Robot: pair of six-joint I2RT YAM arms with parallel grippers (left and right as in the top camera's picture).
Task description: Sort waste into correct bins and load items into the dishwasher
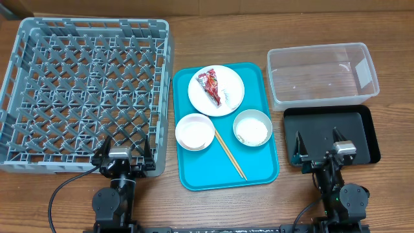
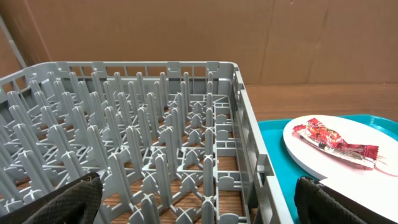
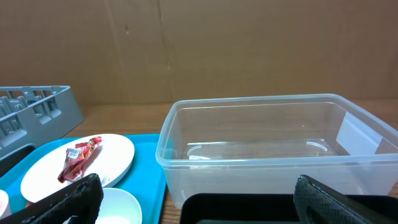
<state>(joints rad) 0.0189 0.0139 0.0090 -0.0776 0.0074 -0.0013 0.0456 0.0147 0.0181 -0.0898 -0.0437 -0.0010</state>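
Note:
On the teal tray, a white plate (image 1: 226, 97) (image 3: 115, 152) carries the red wrapper (image 1: 211, 87) (image 2: 336, 142) (image 3: 79, 158). In front of it stand a white bowl (image 1: 195, 131) and a grey-white bowl (image 1: 252, 116) (image 3: 124, 202) with rice (image 1: 252, 133) inside; chopsticks (image 1: 229, 155) lie between them. The grey dish rack (image 1: 84, 90) (image 2: 124, 124) holds nothing. My left gripper (image 1: 125, 152) (image 2: 196, 205) is open over the rack's near right corner. My right gripper (image 1: 319, 144) (image 3: 196, 202) is open above the black tray (image 1: 362, 129) (image 3: 249, 208), behind which sits the clear tub (image 1: 321, 74) (image 3: 273, 143).
The teal tray (image 1: 262, 165) (image 2: 273, 149) lies in the middle of the wooden table, between the rack and the two bins. A brown cardboard wall runs along the far side. Both arm bases stand at the table's near edge.

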